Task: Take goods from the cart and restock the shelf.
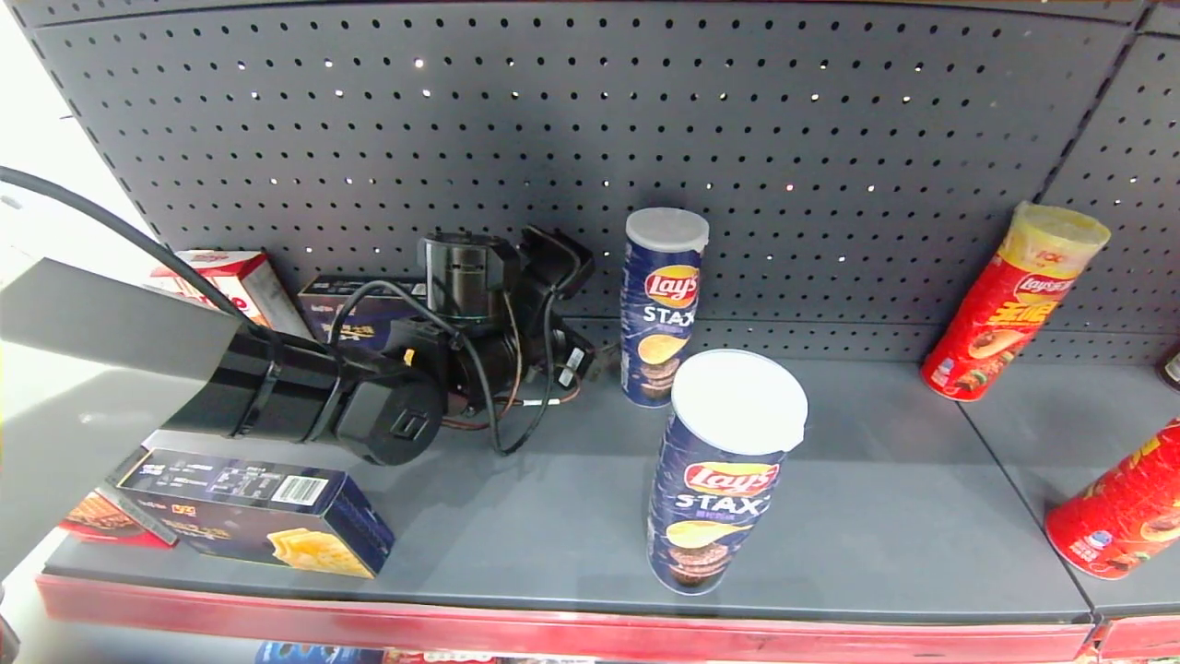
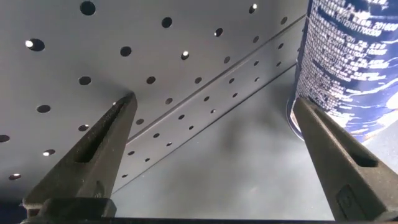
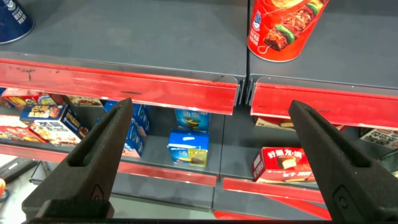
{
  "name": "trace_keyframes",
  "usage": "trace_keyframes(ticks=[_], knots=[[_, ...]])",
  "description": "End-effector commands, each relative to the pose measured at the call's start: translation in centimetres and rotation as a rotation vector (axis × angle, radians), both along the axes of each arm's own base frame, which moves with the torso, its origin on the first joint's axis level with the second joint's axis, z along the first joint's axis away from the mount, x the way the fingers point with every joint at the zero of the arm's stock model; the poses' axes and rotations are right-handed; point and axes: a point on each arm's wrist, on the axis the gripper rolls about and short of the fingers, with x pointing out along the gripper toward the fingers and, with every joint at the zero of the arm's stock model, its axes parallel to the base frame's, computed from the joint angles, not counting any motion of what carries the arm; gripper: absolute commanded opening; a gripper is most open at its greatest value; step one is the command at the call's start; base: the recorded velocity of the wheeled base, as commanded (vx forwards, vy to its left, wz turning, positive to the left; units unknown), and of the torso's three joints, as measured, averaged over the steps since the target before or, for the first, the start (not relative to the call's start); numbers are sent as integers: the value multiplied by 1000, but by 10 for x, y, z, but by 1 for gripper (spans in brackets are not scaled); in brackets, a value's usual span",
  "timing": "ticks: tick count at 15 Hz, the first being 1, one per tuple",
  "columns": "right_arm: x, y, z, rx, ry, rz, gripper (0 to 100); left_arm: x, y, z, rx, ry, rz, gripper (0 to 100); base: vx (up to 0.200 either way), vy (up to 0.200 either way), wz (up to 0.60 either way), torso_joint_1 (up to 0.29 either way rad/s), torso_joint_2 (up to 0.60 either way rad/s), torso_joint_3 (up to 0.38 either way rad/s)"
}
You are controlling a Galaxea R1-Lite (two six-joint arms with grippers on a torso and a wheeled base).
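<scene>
Two blue chip cans stand on the grey shelf [image 1: 903, 498]: one at the back [image 1: 662, 304] by the pegboard, one near the front edge [image 1: 719, 470]. My left arm [image 1: 461, 314] lies over the shelf from the left, its wrist just left of the back can. In the left wrist view my left gripper [image 2: 214, 102] is open and holds nothing; the blue can [image 2: 354, 62] stands just outside one finger. My right gripper [image 3: 210, 104] is open and empty in front of the shelf's red edge strip [image 3: 124, 81], below a red can [image 3: 283, 28].
A blue cracker box [image 1: 253, 512] lies at the front left beside a red box [image 1: 101, 521]. More boxes [image 1: 235, 281] stand at the back left. A red can [image 1: 1014, 300] stands near the pegboard at the right; another [image 1: 1120, 512] stands nearer the front. Lower shelves hold boxes [image 3: 189, 146].
</scene>
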Motion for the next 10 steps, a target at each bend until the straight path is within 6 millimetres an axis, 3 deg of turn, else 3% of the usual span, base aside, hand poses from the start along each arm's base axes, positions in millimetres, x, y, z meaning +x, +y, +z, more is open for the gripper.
trace_keyframes(ticks=[1, 5, 8, 10], knots=[[0, 0, 0, 0, 2, 0, 100, 0, -1, 0, 0, -1, -1, 100, 0, 0, 0, 0, 0, 0], [0, 0, 0, 0, 2, 0, 100, 0, 6, 6, -2, -18, 34, 100, 0, 0, 0, 0, 0, 0], [0, 0, 0, 0, 2, 0, 100, -10, 23, 31, -25, -72, 92, 100, 0, 0, 0, 0, 0, 0], [0, 0, 0, 0, 2, 0, 100, -27, 33, 62, -59, -139, 103, 100, 0, 0, 0, 0, 0, 0]])
